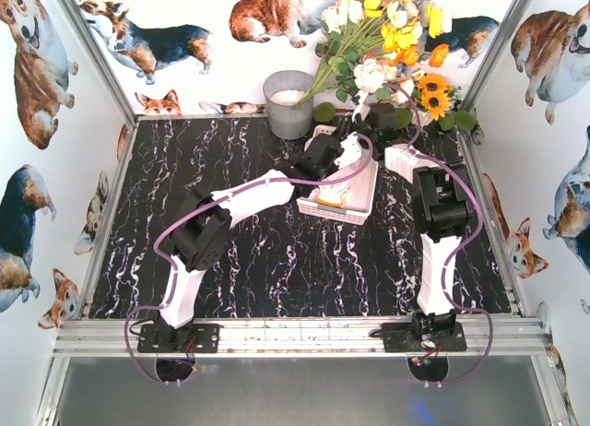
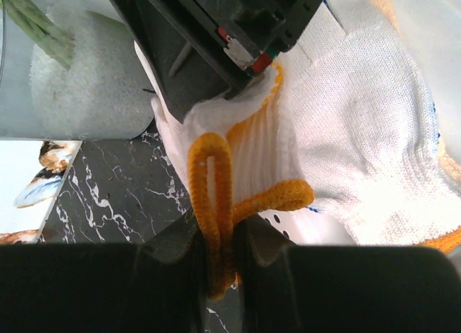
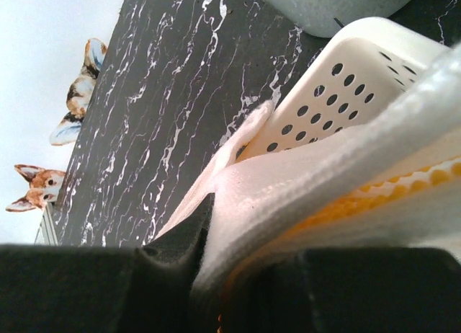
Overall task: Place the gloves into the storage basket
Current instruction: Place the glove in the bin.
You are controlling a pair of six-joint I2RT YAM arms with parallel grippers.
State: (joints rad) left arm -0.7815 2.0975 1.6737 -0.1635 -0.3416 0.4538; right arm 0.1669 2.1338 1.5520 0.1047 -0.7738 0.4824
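placing step. left gripper [image 2: 220, 257] pinches orange cuff of white glove [image 2: 353, 138]; right gripper [image 3: 245, 254] clamps folded gloves [image 3: 338, 167] over basket [image 3: 346, 81]. next, probably: lower inside, let go.

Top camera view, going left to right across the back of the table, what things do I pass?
Grey bucket → white basket → sunflowers.

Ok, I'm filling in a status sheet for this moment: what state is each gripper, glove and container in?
left gripper: shut on the white glove's orange cuff edging.
right gripper: shut on the pale glove.
white glove: pinched by its cuff, crumpled.
pale glove: folded in layers between the fingers.
storage basket: upright, gloves inside.
grey bucket: upright, white foam inside.
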